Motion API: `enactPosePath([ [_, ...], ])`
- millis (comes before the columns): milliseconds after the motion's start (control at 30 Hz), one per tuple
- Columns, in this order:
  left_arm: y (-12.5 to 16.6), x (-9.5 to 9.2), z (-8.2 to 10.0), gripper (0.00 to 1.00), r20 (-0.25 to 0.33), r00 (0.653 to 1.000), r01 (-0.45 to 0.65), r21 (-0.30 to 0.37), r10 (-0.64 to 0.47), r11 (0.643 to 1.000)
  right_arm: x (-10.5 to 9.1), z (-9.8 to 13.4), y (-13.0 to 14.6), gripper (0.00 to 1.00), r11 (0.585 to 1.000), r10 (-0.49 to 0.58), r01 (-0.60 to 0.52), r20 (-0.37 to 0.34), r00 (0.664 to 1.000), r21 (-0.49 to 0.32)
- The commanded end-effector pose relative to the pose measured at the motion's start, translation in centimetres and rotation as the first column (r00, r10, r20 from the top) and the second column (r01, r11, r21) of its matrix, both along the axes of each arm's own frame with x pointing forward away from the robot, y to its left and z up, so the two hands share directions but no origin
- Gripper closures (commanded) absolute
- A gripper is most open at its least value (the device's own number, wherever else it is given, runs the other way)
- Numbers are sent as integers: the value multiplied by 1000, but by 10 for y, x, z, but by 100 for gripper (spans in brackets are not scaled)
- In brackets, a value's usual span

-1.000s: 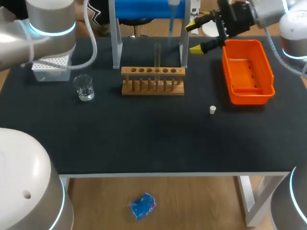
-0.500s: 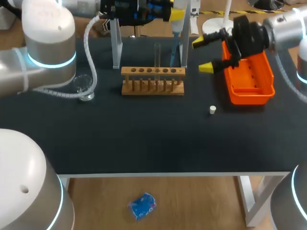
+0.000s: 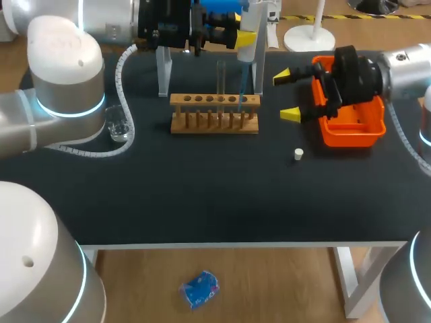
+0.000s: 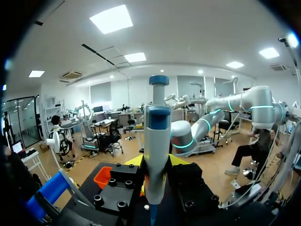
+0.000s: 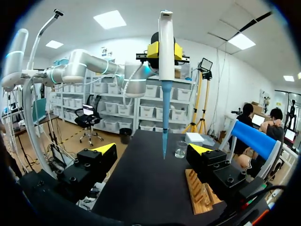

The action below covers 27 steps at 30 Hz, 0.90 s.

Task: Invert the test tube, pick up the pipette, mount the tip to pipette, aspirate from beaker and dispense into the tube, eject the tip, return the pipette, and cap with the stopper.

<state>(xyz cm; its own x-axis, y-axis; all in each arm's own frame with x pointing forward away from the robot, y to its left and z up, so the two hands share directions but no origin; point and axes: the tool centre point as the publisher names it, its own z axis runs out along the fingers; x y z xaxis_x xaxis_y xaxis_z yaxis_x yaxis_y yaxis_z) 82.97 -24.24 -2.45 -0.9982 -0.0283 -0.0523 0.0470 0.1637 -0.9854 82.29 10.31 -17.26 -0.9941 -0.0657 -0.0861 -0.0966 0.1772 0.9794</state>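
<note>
**Left fingers (image 5: pixel 153 50) grip the pipette (image 4: pixel 156 136), long axis vertical**

Over the tabletop (image 3: pixel 202 195) the left arm reaches to about its middle, in front of the wooden rack (image 3: pixel 214 101). There the two yellow tips press the pipette from both sides. Its plunger is up and its thin blue end hangs down in front of the rack, above the table.

The right fingers (image 3: pixel 281 75) are spread apart and hold nothing. They point at the pipette from the right-edge side, near it but not touching.

I judge that the tip is already mounted, so the left arm must next lower the tool toward the test tube. A white box (image 5: pixel 194 137), probably the tip box, sits toward the left edge beyond the beaker (image 3: pixel 116 126). The test tube (image 3: pixel 220 77) stands upright in the rack.
</note>
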Motion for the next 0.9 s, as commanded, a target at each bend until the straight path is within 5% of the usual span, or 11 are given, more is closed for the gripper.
enactPosePath([
  [33, 0, 0, 0, 100, 1, 1000, -1, -1, 1, 1000, -3, 0, -1, 0, 1000, -7, 7, 2, 1000, -1],
  [300, 0, 0, 0, 100, 1, 1000, -1, -1, 1, 1000, 0, -5, 1, 0, 1000, 13, -12, -20, 1000, 21],
  [900, 4, 4, -63, 100, -103, 995, -12, -40, 8, 999, -8, -18, 8, 0, 990, 59, -51, -58, 997, 131],
])
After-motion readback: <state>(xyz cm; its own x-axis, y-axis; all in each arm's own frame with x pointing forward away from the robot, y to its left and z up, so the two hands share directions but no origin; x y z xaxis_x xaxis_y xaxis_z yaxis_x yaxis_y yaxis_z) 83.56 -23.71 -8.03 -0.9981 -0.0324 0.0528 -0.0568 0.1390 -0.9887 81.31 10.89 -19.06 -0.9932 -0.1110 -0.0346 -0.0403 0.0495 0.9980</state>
